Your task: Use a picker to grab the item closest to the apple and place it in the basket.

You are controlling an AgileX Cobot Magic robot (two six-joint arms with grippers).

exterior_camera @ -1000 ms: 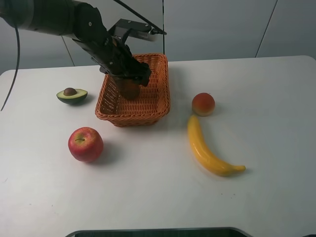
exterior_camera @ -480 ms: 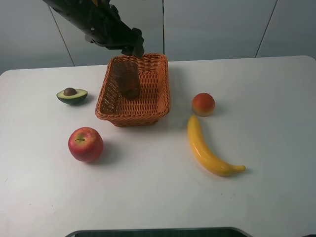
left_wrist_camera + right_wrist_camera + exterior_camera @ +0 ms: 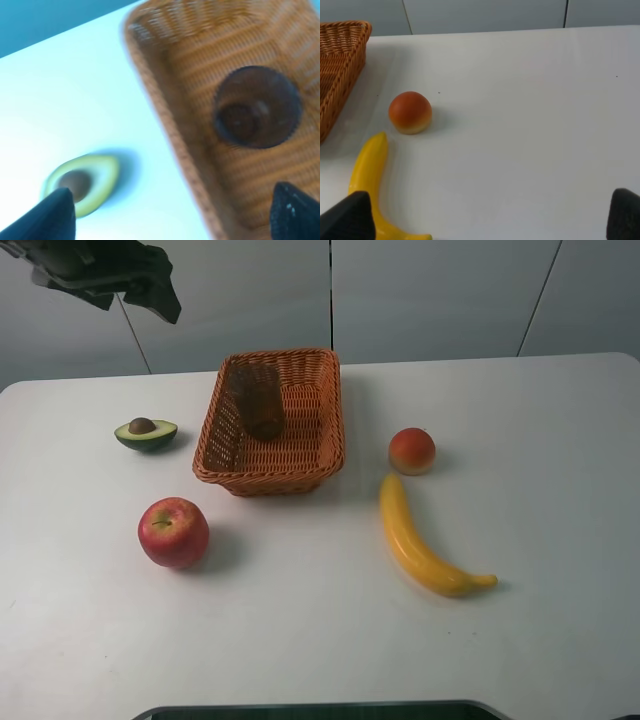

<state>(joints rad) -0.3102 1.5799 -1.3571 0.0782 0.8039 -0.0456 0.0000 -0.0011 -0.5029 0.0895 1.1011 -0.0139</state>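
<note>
A red apple [image 3: 173,532] sits at the table's front left. A dark brown cup [image 3: 258,401] stands upright inside the orange wicker basket [image 3: 325,445], and the left wrist view looks down into the cup [image 3: 257,106] and onto the basket [image 3: 165,125]. My left gripper [image 3: 150,290] hangs high above the far left corner, well clear of the basket; its fingers [image 3: 55,215] are spread wide with nothing between them. My right gripper [image 3: 482,217] is open and empty over the bare right side of the table. It does not show in the exterior view.
A halved avocado [image 3: 146,432] lies left of the basket, also in the left wrist view as the avocado [image 3: 82,182]. A peach [image 3: 411,450] and a banana [image 3: 425,545] lie right of the basket; the right wrist view shows the peach [image 3: 410,112] and banana [image 3: 367,182].
My left gripper let go of the brown cup in the basket, then rose and drew back to the upper left. The cup stays standing in the basket.
</note>
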